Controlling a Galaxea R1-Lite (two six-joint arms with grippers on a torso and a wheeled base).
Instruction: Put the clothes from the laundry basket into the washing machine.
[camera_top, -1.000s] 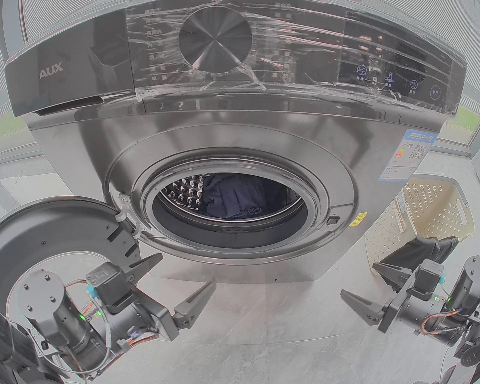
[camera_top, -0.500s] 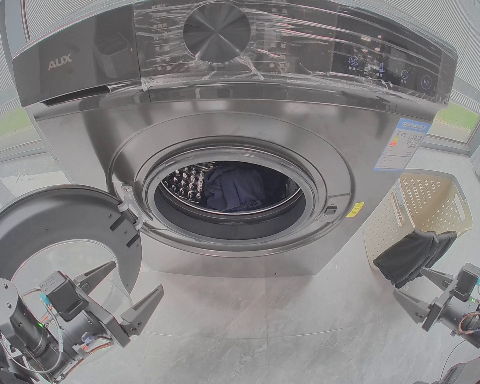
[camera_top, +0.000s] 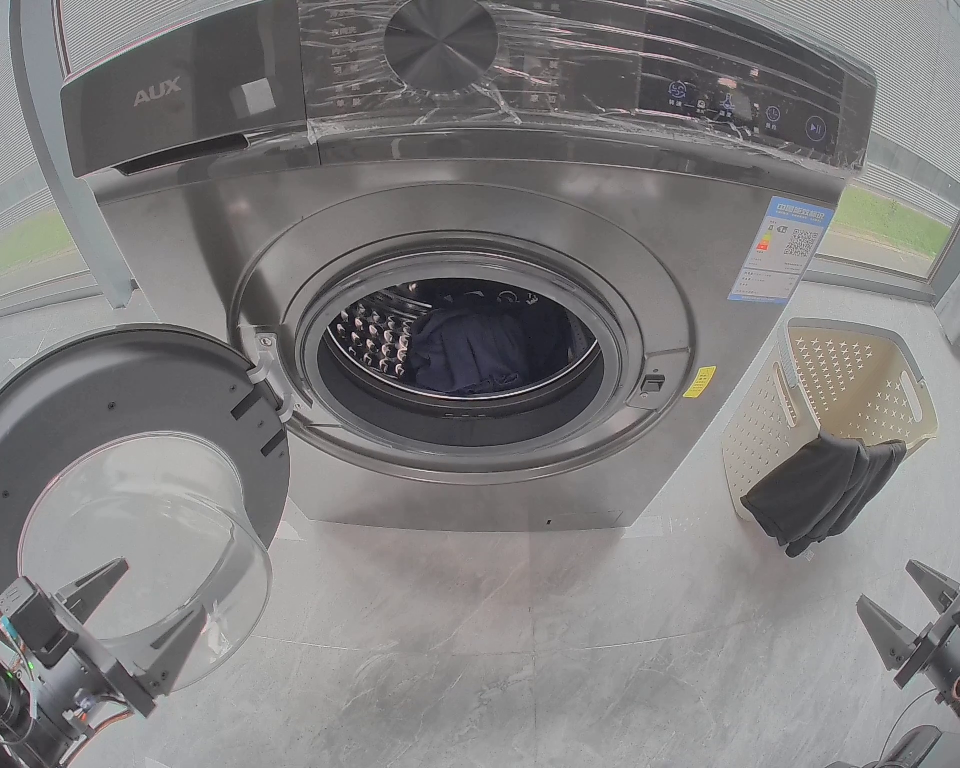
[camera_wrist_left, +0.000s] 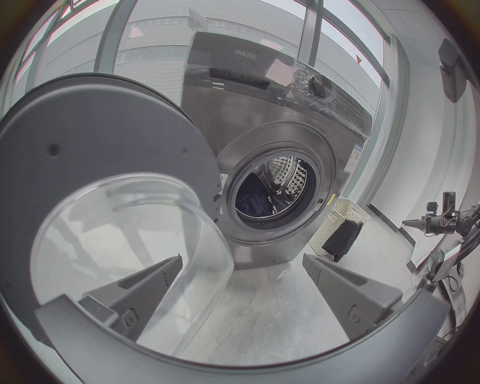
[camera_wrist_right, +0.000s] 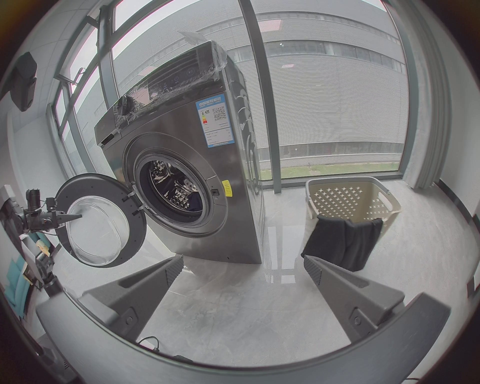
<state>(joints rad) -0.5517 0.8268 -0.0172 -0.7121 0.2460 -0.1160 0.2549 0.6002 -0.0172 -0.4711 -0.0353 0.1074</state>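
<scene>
A: Nearest first: what are the grippers doing?
B: Both are empty. The left gripper (camera_top: 165, 587) has its jaws spread wide, low down by the glass bowl (camera_top: 150, 540) of the open door (camera_top: 130, 400). Whether a finger brushes the glass I cannot tell. The right gripper (camera_top: 886, 584) is just as wide, above bare floor (camera_top: 500, 640), touching nothing.
A: And the clothes?
B: Beyond the right gripper, a black garment (camera_top: 820, 490) hangs over the front rim of the laundry basket (camera_top: 850, 332), part inside, part drooping down the outer wall. The basket stands just beside the washing machine (camera_top: 500, 200), on the robot's right.
A: How will it handle?
B: Soft, light and limp, I'd judge. It will sag and trail once lifted, and it may catch on the rim. I'd pinch the bunched fold where it crosses the rim, where the cloth is thickest, not the loose hem.
A: Farthest back?
B: The drum (camera_top: 375, 340), its mouth clear, with dark clothes (camera_top: 465, 345) lying inside
</scene>
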